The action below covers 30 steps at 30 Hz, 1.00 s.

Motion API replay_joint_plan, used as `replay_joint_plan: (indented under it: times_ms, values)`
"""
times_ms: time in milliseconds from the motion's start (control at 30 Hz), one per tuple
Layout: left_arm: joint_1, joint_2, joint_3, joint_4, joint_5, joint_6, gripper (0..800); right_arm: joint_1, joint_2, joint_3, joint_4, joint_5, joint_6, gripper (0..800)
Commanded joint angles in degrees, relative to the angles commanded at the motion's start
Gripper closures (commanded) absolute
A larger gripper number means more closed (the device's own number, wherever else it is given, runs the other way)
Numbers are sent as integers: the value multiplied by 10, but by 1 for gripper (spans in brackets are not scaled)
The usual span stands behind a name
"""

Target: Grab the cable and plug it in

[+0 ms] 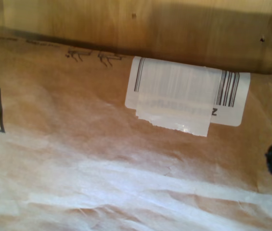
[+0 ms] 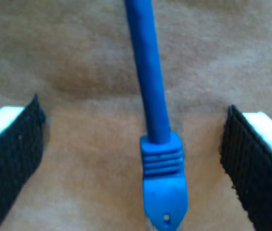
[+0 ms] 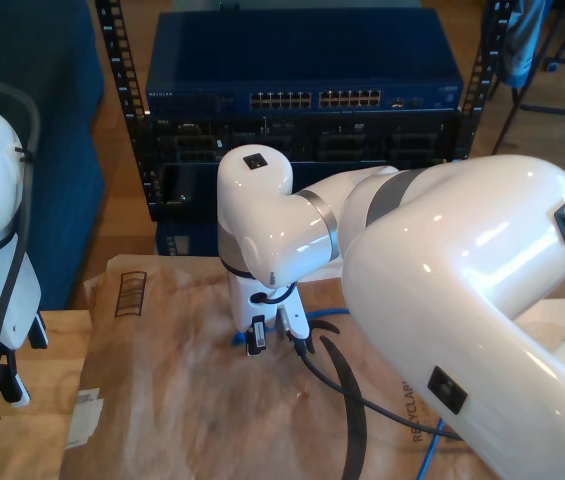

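Observation:
The bright blue cable (image 2: pixel 150 72) lies on brown paper, and its ribbed blue plug boot (image 2: pixel 163 178) sits between the black pads (image 2: pixel 10 159) of my second gripper (image 2: pixel 136 159). The jaws stand wide open, one on each side of the plug, not touching it. In the exterior view my second gripper (image 3: pixel 270 340) points down onto the paper at the middle, with the cable (image 3: pixel 327 318) running off toward the exterior view's right. The first wrist view looks at brown paper and a white barcode label (image 1: pixel 188 96). The other arm's gripper (image 3: pixel 7 385) hangs at the exterior view's left edge.
A blue network switch (image 3: pixel 302 100) with rows of ports sits in a black rack behind the table. Crumpled brown paper (image 3: pixel 162 380) covers the wooden table (image 3: pixel 52 340). Black robot cables (image 3: pixel 347 420) loop beside the second arm. A wooden board (image 1: pixel 150 29) borders the paper.

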Motion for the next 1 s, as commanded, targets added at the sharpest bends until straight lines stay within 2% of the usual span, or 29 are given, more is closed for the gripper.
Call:
replay_joint_plan:
  times_ms: [300,467,567,600,633,667,733,767,867,1000]
  values:
    - [0,4,-2,0,0,0,0,-2,3,2,-2,0,-4,343]
    - [0,4,-3,0,0,1,0,11,0,3,-22,3,-4,480]
    - [0,4,-2,0,1,1,0,18,-1,10,-25,3,-4,533]
    - [0,4,-2,0,1,1,0,18,-2,14,-27,2,-4,594]
    - [0,4,-2,0,1,1,0,19,-4,17,-33,2,-4,620]
    - [0,4,-3,-1,1,1,0,21,-4,20,-41,2,-3,618]
    - [1,4,-4,0,1,1,0,21,-4,21,-49,2,-3,555]
    - [1,4,-4,0,1,1,0,21,-4,21,-50,2,-4,561]
    - [1,4,-5,0,2,0,0,21,-11,22,-52,1,-3,740]
    - [1,4,-4,0,2,0,0,21,-22,23,-52,1,-3,792]
